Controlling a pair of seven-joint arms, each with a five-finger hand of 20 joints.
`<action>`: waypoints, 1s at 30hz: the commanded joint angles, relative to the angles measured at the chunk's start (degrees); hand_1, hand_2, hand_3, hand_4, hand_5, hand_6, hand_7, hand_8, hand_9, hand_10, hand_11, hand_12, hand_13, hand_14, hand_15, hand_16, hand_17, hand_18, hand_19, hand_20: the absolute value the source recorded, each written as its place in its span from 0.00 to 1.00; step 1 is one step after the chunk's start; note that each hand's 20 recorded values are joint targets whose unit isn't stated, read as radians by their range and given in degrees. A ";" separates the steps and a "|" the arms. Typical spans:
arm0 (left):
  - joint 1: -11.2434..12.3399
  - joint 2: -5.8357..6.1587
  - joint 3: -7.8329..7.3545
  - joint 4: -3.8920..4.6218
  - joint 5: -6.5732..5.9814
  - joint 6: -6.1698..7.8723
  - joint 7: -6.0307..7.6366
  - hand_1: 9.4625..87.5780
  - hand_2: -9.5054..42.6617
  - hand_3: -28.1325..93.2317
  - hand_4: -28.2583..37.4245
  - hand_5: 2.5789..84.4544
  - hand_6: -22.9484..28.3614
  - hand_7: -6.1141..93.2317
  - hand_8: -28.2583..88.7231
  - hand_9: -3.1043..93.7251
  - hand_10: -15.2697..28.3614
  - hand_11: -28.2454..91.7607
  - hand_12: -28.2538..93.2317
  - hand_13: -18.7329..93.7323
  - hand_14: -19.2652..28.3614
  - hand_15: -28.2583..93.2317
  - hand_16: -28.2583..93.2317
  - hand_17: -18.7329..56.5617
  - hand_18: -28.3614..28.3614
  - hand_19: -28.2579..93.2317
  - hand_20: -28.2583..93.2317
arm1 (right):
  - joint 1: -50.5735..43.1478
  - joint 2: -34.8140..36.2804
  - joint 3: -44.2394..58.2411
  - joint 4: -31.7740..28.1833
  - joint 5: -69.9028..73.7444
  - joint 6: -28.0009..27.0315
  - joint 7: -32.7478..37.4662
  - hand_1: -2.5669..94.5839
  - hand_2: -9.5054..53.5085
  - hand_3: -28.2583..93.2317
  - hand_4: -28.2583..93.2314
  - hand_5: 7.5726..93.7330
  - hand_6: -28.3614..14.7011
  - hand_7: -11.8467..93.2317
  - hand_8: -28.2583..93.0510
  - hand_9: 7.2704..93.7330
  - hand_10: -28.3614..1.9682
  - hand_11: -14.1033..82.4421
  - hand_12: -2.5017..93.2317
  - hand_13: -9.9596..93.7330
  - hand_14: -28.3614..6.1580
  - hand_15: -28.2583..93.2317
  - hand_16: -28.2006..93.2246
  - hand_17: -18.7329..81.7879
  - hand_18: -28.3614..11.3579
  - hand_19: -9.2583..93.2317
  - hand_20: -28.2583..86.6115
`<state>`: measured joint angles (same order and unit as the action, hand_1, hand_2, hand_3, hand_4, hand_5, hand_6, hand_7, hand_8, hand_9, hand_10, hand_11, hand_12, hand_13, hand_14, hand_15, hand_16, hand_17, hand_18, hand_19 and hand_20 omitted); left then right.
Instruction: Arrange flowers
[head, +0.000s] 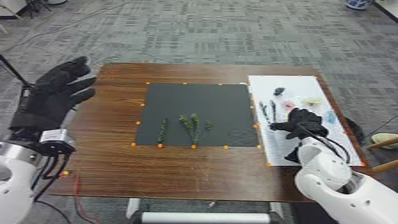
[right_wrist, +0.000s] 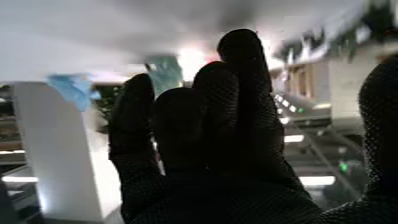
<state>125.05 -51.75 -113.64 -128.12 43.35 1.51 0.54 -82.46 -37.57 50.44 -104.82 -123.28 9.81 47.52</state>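
My right hand (head: 304, 123), fingers loosely extended above the white sheet (head: 289, 82), could sweep the dark stems (head: 274, 110) lying near it out of place, or crush the blue flower (head: 330, 117), if I come down too flat.

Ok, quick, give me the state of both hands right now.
Left hand: open, fingers spread, raised at the table's left side, empty.
Right hand: open over the white sheet, fingers extended, nothing visibly held.
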 joint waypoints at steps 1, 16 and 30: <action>3.58 -2.65 -1.93 -1.35 -0.77 0.97 1.08 0.20 0.09 0.80 0.02 0.24 0.48 0.30 0.15 0.21 0.57 0.43 0.39 0.25 0.68 0.60 0.19 0.11 0.85 0.55 0.31 | 8.59 0.28 -7.66 3.72 0.84 -4.37 -1.12 0.24 0.00 0.80 0.00 0.60 0.59 0.69 0.06 0.62 0.48 0.79 0.52 0.64 0.39 0.90 0.57 0.41 0.14 0.82 0.68; 5.29 -3.70 -2.33 -1.91 -0.72 1.43 1.54 0.20 0.09 0.80 0.01 0.25 0.48 0.30 0.15 0.21 0.57 0.42 0.39 0.25 0.68 0.60 0.19 0.11 0.85 0.56 0.31 | 24.47 -1.84 -25.13 9.89 0.09 -12.53 -3.54 0.21 0.00 0.84 0.00 0.61 0.60 0.69 0.06 0.63 0.47 0.79 0.52 0.65 0.40 0.90 0.57 0.43 0.13 0.83 0.68; 6.71 -4.05 -3.27 -2.23 -0.78 1.50 1.50 0.21 0.10 0.80 0.01 0.25 0.48 0.30 0.15 0.21 0.57 0.42 0.39 0.25 0.68 0.59 0.19 0.11 0.85 0.56 0.31 | 24.29 -2.11 -29.48 9.16 2.50 -11.91 -5.46 0.45 0.00 0.91 0.02 0.73 0.69 0.68 0.37 0.79 0.58 0.78 0.58 0.78 0.49 0.92 0.59 0.49 0.15 0.88 0.67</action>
<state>129.96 -55.03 -116.25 -129.77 42.94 2.56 2.03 -53.11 -39.82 22.97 -95.55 -123.53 -3.63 43.84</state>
